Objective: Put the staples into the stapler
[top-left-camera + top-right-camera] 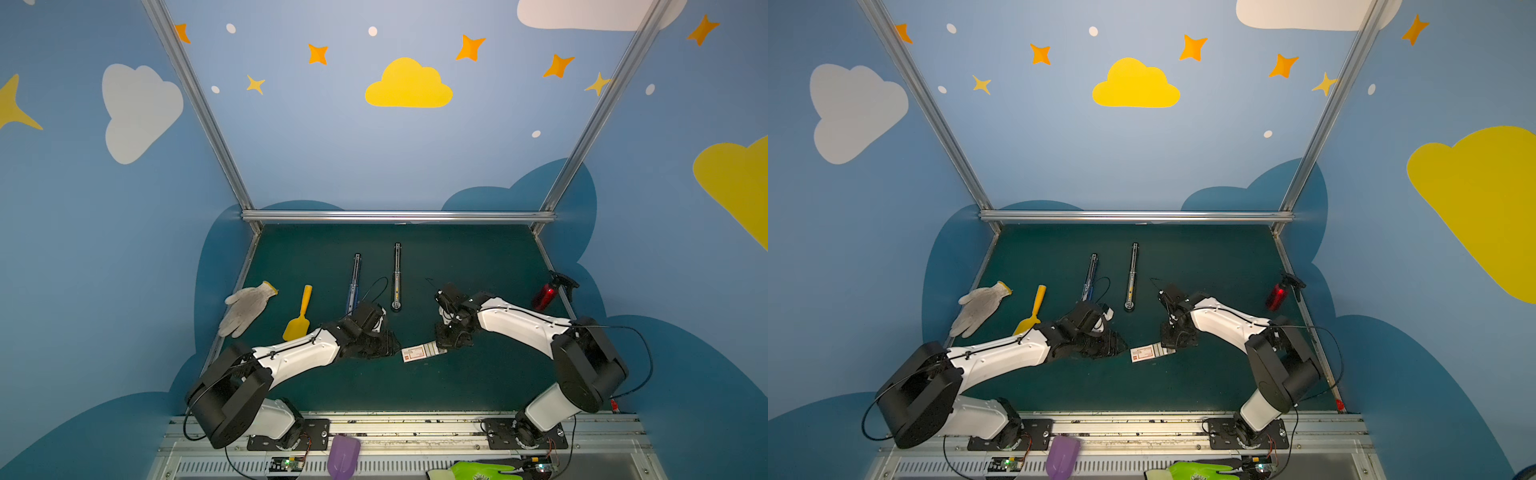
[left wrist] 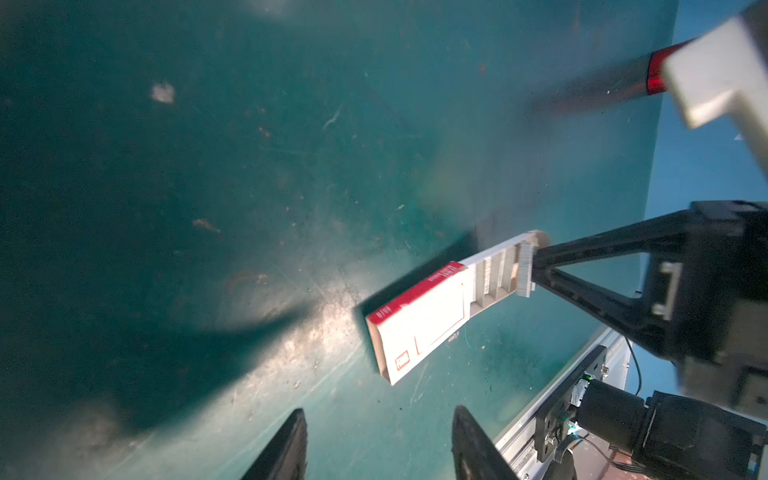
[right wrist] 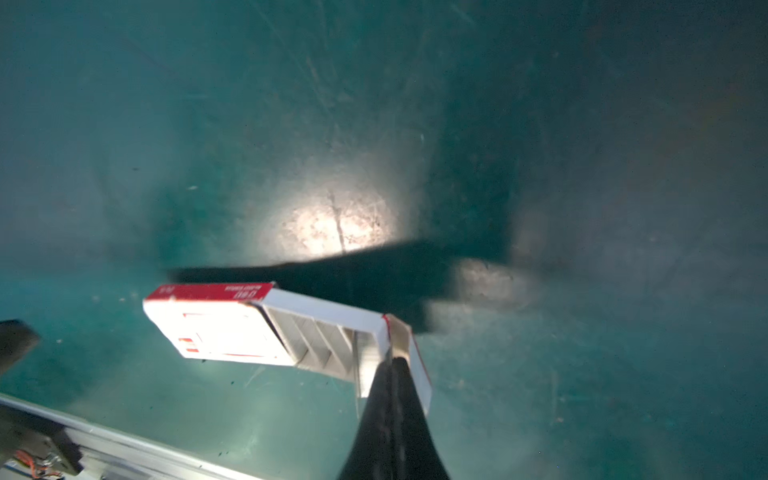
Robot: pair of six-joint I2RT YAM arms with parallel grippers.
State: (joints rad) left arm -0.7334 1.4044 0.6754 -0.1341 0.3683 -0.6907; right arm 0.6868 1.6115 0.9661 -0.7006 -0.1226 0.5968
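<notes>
The white box with a red mark point(image 1: 415, 354) point(image 1: 1144, 354) lies flat on the green mat, its drawer slid out toward the right arm. Grey rows of staples point(image 2: 492, 274) point(image 3: 316, 340) fill the drawer. One strip point(image 2: 524, 270) point(image 3: 365, 365) stands out past the drawer's end, and my right gripper point(image 1: 442, 347) point(image 3: 390, 361) is shut on it. My left gripper point(image 1: 392, 347) point(image 2: 380, 440) hovers open just left of the box, holding nothing. Two long narrow bars lie at the back middle, one silvery point(image 1: 397, 276) and one blue-sided point(image 1: 353, 284); which is the stapler I cannot tell.
A white knit glove point(image 1: 245, 307) and a yellow scoop point(image 1: 300, 316) lie at the left. A red spray bottle point(image 1: 548, 293) rests by the right wall. On the front rail sit a purple scoop point(image 1: 343, 455) and a green glove point(image 1: 478, 471).
</notes>
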